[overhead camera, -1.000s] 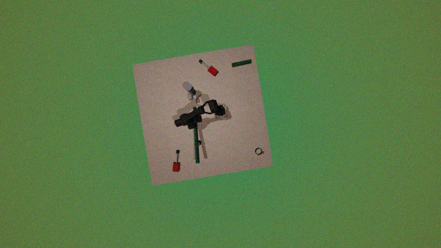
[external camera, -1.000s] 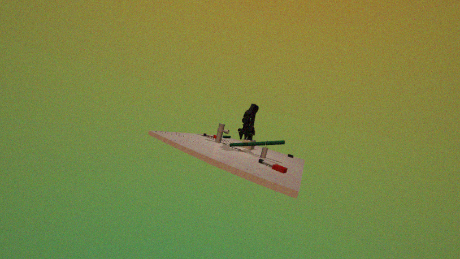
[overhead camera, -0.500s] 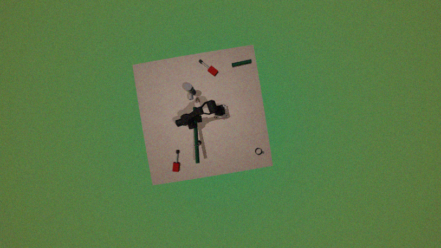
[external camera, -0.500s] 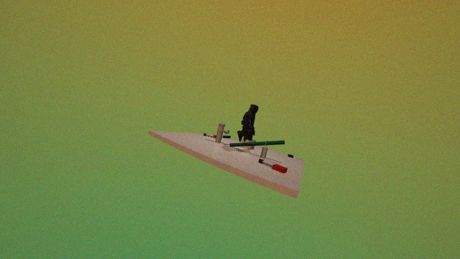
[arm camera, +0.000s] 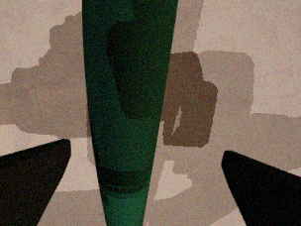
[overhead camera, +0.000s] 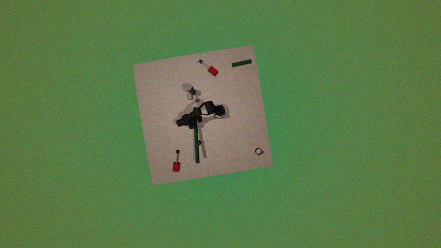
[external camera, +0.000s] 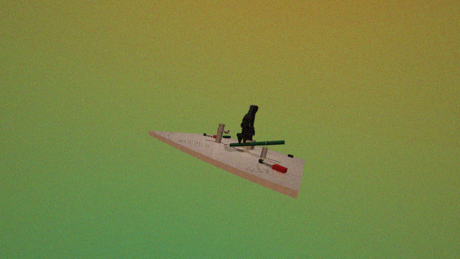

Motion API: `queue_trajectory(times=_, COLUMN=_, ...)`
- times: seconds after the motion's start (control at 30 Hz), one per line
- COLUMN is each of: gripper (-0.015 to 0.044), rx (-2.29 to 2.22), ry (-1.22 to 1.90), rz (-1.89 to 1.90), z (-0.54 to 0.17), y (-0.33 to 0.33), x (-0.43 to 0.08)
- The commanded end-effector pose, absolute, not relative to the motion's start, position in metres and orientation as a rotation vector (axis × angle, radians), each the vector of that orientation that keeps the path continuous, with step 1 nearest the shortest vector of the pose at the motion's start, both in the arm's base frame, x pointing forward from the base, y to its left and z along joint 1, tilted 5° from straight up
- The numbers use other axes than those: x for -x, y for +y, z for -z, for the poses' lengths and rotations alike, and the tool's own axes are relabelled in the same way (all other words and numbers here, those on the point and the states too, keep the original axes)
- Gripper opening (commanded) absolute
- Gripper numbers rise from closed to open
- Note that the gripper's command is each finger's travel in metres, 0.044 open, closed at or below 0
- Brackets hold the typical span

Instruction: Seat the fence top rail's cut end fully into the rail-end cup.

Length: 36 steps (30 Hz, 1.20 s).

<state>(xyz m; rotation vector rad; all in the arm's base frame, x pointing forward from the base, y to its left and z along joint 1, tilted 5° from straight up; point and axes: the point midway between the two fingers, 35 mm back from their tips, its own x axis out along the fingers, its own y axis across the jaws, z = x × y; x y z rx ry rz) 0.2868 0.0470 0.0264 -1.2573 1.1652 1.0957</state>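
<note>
- While the black two-fingered pincer (overhead camera: 194, 121) (external camera: 242, 140) (arm camera: 149, 155) is standing wide, holding nothing, the long green cylindrical rail (overhead camera: 196, 138) (external camera: 270, 142) (arm camera: 124, 154) is running between its fingers, so if you are closing off-centre, one finger is probably shoving the rail sideways.
- The rail's near end is dipping below the small grey metal cup (overhead camera: 190, 96) (external camera: 226, 131) and lying well short of it; if you are pushing without lifting, you are likely ramming beneath the cup's mouth.
- If you are driving in crooked, you are risking knocking the cup and its band down the tall grey round post (overhead camera: 186, 86) (external camera: 220, 133).
- If you are gripping loosely, the rail is perhaps pivoting on the short grey post (overhead camera: 199, 142) (external camera: 264, 152) and slipping.
- If you are releasing before full seating, the end is possibly sagging toward the pale square desk (overhead camera: 240, 138) (external camera: 225, 158).
</note>
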Motion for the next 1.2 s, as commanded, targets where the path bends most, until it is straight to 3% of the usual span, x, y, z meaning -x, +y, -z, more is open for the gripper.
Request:
queue_trajectory(times=0.0, gripper=0.044, rx=1.256, ry=1.161, rz=-1.102, z=-0.019, y=0.047, x=-0.287)
queue_trajectory(times=0.53, gripper=0.044, rx=1.256, ry=1.161, rz=-1.102, z=0.004, y=0.046, x=-0.287)
queue_trajectory(times=0.77, gripper=0.0256, rx=1.256, ry=1.161, rz=-1.102, z=0.004, y=0.046, x=-0.288)
queue_trajectory(times=1.17, gripper=0.0176, rx=1.256, ry=1.161, rz=-1.102, z=0.004, y=0.046, x=-0.288)
